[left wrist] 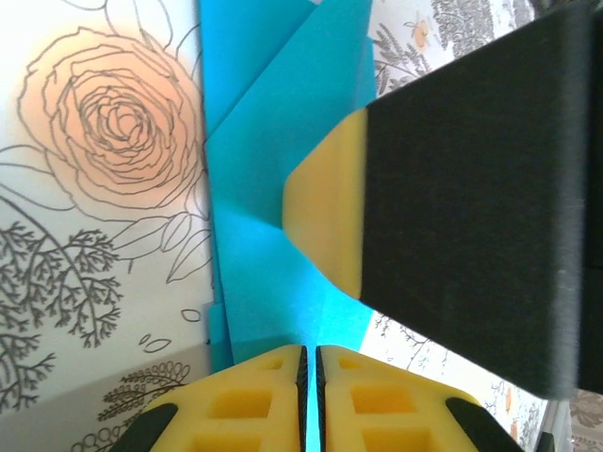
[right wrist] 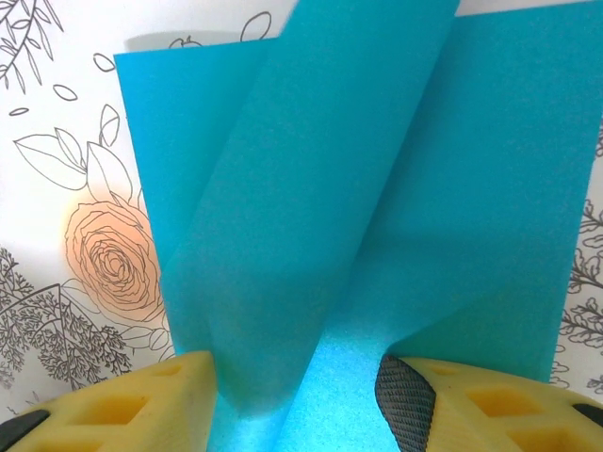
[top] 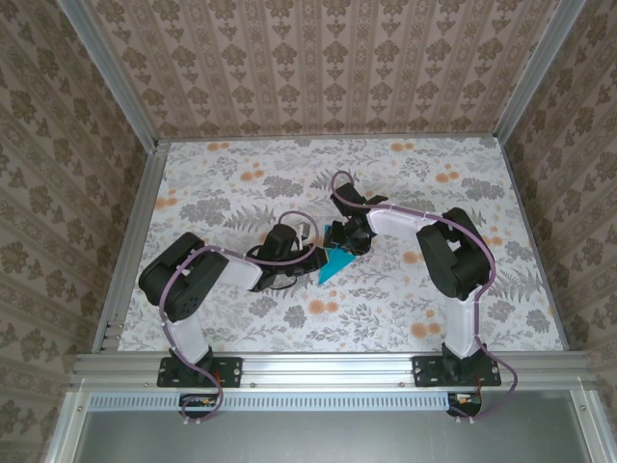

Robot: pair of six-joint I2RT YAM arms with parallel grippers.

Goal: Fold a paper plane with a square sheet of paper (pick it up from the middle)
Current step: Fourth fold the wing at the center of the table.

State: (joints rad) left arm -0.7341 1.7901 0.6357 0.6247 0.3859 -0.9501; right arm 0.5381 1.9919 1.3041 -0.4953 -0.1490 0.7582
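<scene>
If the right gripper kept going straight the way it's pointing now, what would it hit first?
Most likely the thin teal-blue folded sheet of paper: its raised flap lies right ahead of the right gripper, between its open fingers. How near is hard to judge.

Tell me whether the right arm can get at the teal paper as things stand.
Probably yes: the right hand straddles a raised fold of the teal paper, jaws open, nothing in between. The left hand pinches the paper close by, so room looks tight.

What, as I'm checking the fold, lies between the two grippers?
The teal paper, partly folded: in the top view it lies between the left gripper and the right gripper.
</scene>
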